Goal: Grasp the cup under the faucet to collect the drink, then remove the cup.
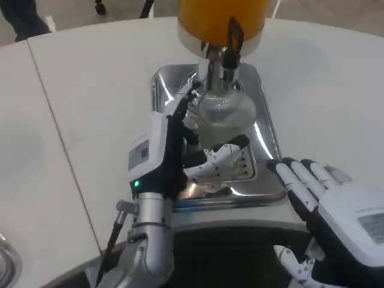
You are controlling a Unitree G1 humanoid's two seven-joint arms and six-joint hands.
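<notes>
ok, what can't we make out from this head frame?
- Drink dispenser: its upper part is cut off by the top edge.
- Cup: clear and blurred, so any liquid level is unreadable; the left hand covers its near left side.
- Faucet: too blurred to tell whether drink is flowing.
- Right hand: its wrist is cut by the bottom right corner; the fingers lie spread by the metal tray.
</notes>
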